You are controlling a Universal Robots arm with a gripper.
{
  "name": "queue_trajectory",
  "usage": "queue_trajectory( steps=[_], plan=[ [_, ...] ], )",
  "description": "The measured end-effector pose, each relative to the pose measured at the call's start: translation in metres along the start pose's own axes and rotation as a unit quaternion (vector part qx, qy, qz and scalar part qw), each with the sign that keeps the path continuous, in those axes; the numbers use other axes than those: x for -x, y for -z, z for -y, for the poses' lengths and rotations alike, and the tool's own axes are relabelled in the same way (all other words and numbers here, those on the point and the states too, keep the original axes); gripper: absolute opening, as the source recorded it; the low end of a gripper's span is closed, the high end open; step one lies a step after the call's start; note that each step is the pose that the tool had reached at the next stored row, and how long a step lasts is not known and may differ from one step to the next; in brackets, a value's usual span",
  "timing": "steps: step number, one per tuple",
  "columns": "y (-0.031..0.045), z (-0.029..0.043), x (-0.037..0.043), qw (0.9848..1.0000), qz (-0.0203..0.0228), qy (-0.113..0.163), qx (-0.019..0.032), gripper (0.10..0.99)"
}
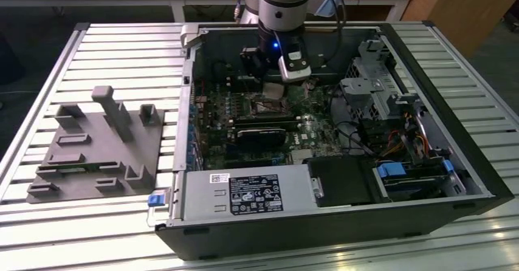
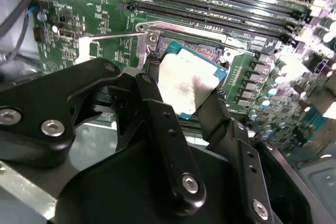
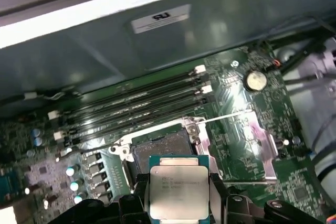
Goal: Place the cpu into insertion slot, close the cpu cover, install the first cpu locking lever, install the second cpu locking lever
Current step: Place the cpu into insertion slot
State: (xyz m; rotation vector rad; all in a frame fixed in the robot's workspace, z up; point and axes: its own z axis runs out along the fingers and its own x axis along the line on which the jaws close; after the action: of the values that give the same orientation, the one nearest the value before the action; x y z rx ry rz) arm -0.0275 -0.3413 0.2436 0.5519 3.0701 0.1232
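First wrist view: gripper clamped on cpu edges, chip held just above insertion slot, not yet seated. cpu cover flipped open beside slot. Exterior view: arm reaches down inside computer case.

Exterior high, far; both wrist views near cpu.

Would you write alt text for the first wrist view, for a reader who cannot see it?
The tool grips the cpu by two opposite edges near the uncovered insertion slot. The cpu cover is swung open beside the slot. Black memory slots run beyond.
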Motion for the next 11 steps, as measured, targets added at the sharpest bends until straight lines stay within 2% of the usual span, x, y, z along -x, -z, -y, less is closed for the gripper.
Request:
queue_trajectory(
  steps=[6,11],
  plan=[
    [-0.0002,0.0,0.0,0.9991,0.0035,-0.042,-0.0003,0.541],
    [-0.0004,0.0,0.0,0.9972,0.0062,-0.074,-0.0008,0.541]
  ],
)
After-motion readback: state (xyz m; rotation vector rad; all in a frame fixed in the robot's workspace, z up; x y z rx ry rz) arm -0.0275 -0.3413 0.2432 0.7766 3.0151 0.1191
